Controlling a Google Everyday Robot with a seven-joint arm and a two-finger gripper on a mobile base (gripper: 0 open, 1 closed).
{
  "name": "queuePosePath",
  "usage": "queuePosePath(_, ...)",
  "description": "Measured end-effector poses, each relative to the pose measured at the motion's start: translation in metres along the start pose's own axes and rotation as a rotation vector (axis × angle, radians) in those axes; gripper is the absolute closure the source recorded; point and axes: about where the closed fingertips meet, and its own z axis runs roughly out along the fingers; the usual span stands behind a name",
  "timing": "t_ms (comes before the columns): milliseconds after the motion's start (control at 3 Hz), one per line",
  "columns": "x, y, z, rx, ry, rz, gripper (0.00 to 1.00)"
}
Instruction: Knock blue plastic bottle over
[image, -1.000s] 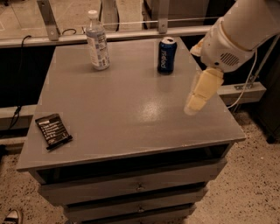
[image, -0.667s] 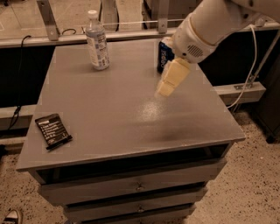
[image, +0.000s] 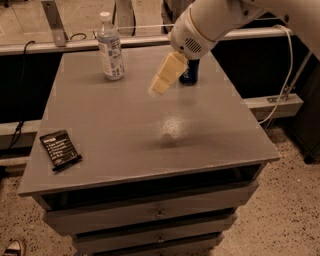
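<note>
The blue plastic bottle (image: 110, 46), clear with a white cap and a pale printed label, stands upright at the back left of the grey table (image: 125, 130). My gripper (image: 160, 86) hangs above the back middle of the table on a white arm. It is to the right of the bottle and apart from it, with pale yellow fingers (image: 167, 72) pointing down and left. It holds nothing that I can see.
A dark blue soda can (image: 190, 74) stands at the back right, partly hidden behind the gripper. A black snack packet (image: 60, 149) lies near the front left edge. Drawers sit under the tabletop. A cable (image: 285, 85) hangs to the right.
My arm and gripper have swung left across the table, from the right edge to the back middle, closer to the bottle. The bottle, can and packet have not moved.
</note>
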Motion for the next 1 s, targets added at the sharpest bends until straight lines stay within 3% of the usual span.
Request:
queuePosePath(333, -0.009, -0.003, 0.018, -0.003, -0.044, 0.011, 0.00)
queuePosePath(1000, -0.045, -0.035, 0.088, 0.025, -0.191, 0.053, 0.00)
